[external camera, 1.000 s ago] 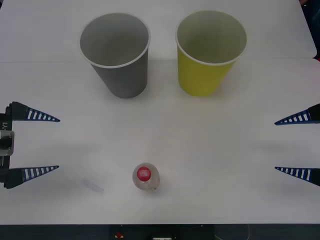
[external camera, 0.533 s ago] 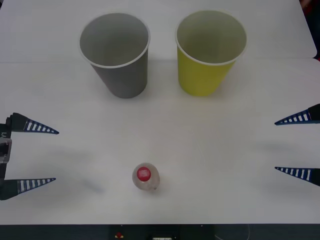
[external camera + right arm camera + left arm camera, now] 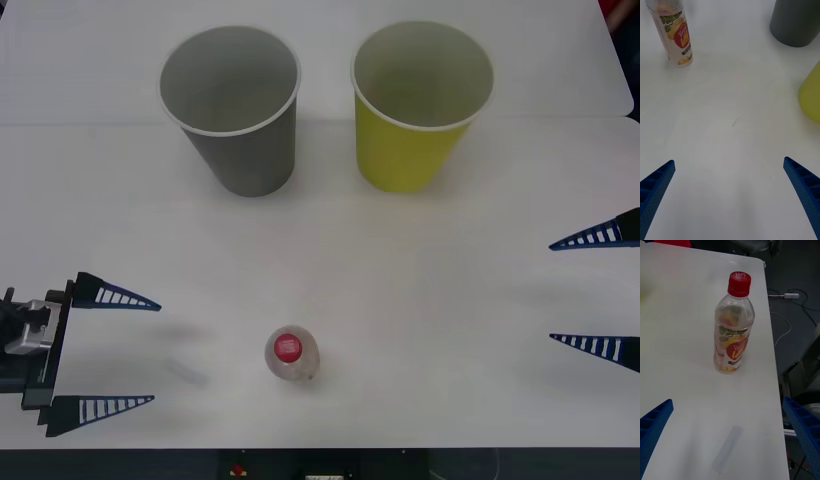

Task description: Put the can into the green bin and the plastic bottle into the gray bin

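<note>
The plastic bottle (image 3: 290,355) stands upright near the table's front edge, clear with a red cap and a white, red and yellow label. It also stands in the left wrist view (image 3: 733,330) and the right wrist view (image 3: 675,33). My left gripper (image 3: 156,352) is open, level with the bottle and a short way to its left, and the left wrist view (image 3: 727,401) has the bottle ahead between its fingers. My right gripper (image 3: 550,292) hangs open at the right edge. The gray bin (image 3: 230,110) and the green bin (image 3: 420,105) stand side by side at the back. The can is out of view.
The white table (image 3: 400,300) is bare between the bins and the bottle. Its front edge (image 3: 775,363) runs close beside the bottle, with dark floor and cables (image 3: 790,296) beyond. In the right wrist view the gray bin (image 3: 795,22) and green bin (image 3: 810,97) stand ahead.
My left gripper has moved toward the table's front edge and rightward, closer to the bottle, staying open. The right gripper, bottle and bins have not moved.
</note>
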Motion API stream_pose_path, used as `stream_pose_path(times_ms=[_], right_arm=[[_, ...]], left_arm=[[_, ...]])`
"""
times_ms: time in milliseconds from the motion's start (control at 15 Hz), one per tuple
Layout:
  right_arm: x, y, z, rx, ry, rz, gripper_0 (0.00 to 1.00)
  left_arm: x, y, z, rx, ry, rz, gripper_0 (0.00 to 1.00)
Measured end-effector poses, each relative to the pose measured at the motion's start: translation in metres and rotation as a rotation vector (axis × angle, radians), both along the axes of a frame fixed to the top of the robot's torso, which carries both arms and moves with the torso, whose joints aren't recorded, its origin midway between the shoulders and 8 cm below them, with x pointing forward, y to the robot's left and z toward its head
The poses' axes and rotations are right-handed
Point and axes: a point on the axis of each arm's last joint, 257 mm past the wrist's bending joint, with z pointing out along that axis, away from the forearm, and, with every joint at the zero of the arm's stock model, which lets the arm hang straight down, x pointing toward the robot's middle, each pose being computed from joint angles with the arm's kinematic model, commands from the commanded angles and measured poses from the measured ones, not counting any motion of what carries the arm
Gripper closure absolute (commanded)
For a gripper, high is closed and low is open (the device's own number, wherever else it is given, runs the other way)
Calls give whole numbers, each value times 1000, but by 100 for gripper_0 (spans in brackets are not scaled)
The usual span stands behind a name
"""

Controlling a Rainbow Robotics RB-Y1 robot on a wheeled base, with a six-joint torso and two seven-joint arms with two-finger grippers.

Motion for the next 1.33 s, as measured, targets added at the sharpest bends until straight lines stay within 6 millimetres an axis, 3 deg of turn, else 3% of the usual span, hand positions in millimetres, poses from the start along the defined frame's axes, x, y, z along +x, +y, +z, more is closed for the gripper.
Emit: stream_pose_path(times_ms=[400,800,1333], right_arm=[[0,0,0,0,0,0,0],[0,0,0,0,0,0,0],[0,0,0,0,0,0,0]], left_arm=[[-1,-31,-23,-111,55,-7,0],[11,-59,-50,-205,79,-37,0],[31,-103,-71,-278,49,-84,0]])
